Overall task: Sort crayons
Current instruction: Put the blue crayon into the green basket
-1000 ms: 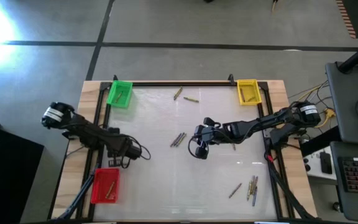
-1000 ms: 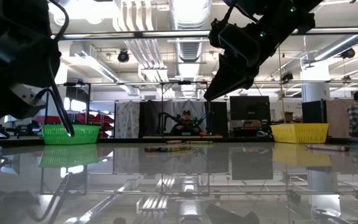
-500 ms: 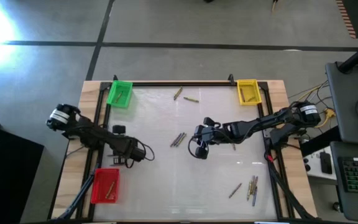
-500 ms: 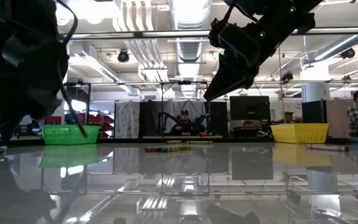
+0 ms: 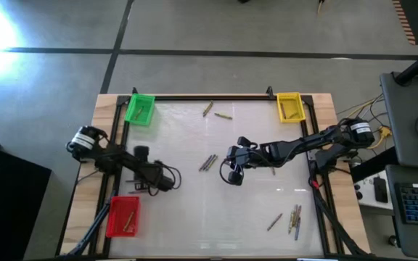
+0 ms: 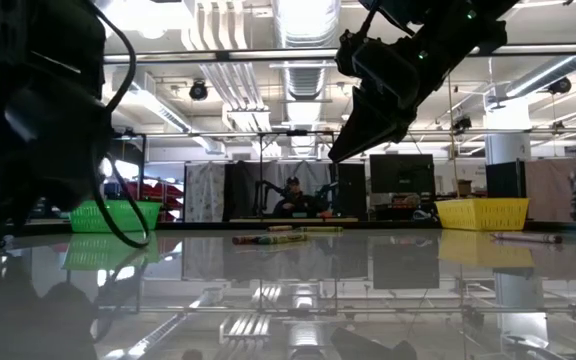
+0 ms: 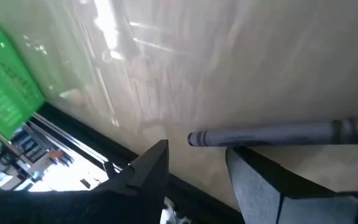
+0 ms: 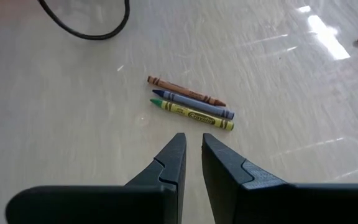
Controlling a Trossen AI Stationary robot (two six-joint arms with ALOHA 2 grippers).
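Note:
My left gripper (image 5: 164, 178) is open, low over the table's left part, just beyond the red bin (image 5: 124, 216). In the left wrist view (image 7: 194, 155) a grey-blue crayon (image 7: 278, 134) lies across, just past the tip of one finger (image 7: 253, 171). My right gripper (image 5: 228, 158) hangs above the table's middle, its fingers (image 8: 191, 152) almost together and empty. It points at three crayons (image 8: 191, 104), brown, grey-blue and yellow-green, lying side by side on the table (image 5: 207, 161).
A green bin (image 5: 139, 109) stands at the far left corner and a yellow bin (image 5: 289, 106) at the far right, each with crayons in it. Loose crayons lie near the far edge (image 5: 215, 112) and near the front right (image 5: 293, 217). A cable loop (image 5: 167, 174) hangs by my left gripper.
My left arm has swung toward the table's right edge, carrying its gripper a little farther from the left edge. In the low view its dark bulk has moved rightward. My right arm has kept still.

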